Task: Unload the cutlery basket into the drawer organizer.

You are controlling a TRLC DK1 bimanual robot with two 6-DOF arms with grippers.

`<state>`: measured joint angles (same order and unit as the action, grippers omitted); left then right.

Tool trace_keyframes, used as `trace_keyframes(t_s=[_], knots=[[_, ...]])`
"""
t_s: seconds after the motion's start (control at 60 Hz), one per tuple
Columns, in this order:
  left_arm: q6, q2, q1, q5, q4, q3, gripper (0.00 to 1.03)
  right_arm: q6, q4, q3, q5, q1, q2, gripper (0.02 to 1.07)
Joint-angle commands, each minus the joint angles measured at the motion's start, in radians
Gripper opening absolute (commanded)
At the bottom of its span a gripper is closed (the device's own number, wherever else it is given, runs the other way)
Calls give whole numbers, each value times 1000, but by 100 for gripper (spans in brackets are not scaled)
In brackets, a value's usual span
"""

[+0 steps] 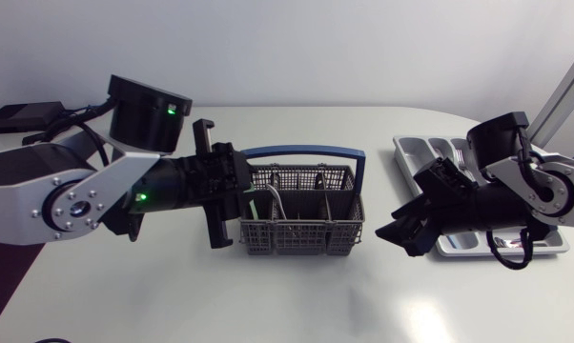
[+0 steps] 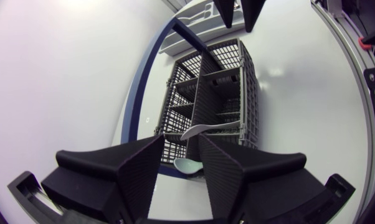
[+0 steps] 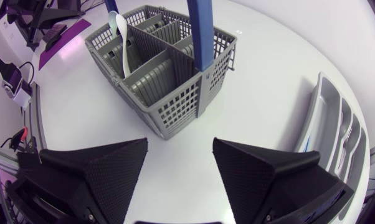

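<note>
The grey cutlery basket (image 1: 301, 211) with a blue handle stands mid-table. A white spoon (image 3: 121, 38) leans in its middle compartment, a green one in the end compartment on my left arm's side. My left gripper (image 1: 246, 189) sits at that end of the basket, open; in the left wrist view the white spoon (image 2: 203, 129) is just ahead of the gap of the gripper (image 2: 181, 143), untouched. My right gripper (image 1: 394, 227) hangs between basket and drawer organizer (image 1: 416, 148), open and empty (image 3: 179, 146). The organizer (image 3: 337, 124) lies beside it, with cutlery in its compartments.
A black box (image 1: 20, 116) lies at the table's far left edge. Bare table surrounds the basket (image 3: 169, 74) in front and behind.
</note>
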<state>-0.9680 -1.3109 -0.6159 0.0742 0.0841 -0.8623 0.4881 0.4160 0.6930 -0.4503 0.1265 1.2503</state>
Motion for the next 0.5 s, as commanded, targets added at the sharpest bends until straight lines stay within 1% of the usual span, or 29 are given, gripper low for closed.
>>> trace_keyframes(t_s=[0.0, 0.033, 0.083, 0.117, 0.283, 0.333, 0.483], knots=[[-90, -28, -27, -36, 0, 19, 47, 40, -2, -33, -11, -13, -18, 84], [-110, -30, -39, -50, 2, 17, 47, 49, -2, -41, -14, -19, -23, 84], [-132, -31, -50, -60, 2, 17, 47, 55, -2, -47, -14, -22, -26, 87], [-156, -39, -65, -80, 2, 13, 48, 63, -2, -53, -18, -24, -29, 87], [-227, -94, -94, -145, 5, -23, 48, 75, -2, -58, -25, -27, -38, 88], [-248, -117, -99, -154, 5, -37, 49, 75, -3, -59, -30, -25, -38, 88], [-301, -191, -107, -198, 2, -84, 49, 83, -6, -64, -37, -27, -37, 88]])
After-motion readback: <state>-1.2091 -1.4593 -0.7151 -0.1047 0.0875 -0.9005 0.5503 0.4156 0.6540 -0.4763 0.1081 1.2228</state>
